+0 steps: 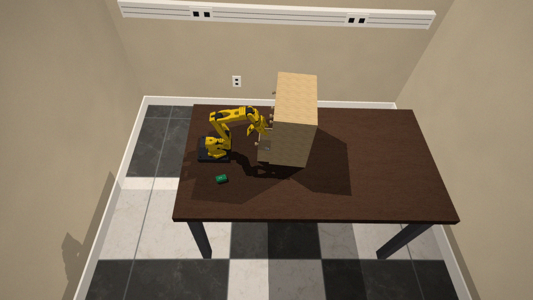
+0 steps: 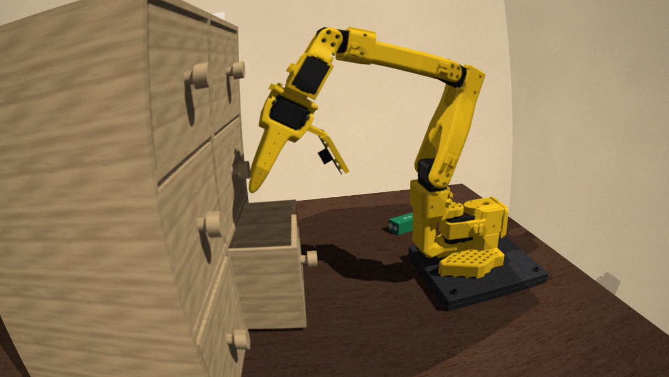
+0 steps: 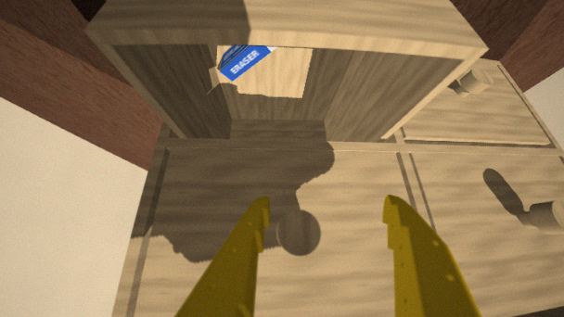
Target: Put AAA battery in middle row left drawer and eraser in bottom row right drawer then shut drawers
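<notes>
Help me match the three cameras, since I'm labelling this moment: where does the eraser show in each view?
Top: the eraser is a tiny bluish speck inside the open drawer, at the chest's near corner.
Exterior: not visible; the open drawer's front panel hides its inside.
Wrist: upper centre, blue label readable, lying askew on the floor of the open drawer.
Shared landmark: the open drawer.

beige walls (image 1: 55,93), checkered tile floor (image 1: 257,275), dark wooden table (image 1: 373,179), white wall outlet (image 1: 236,80)
</notes>
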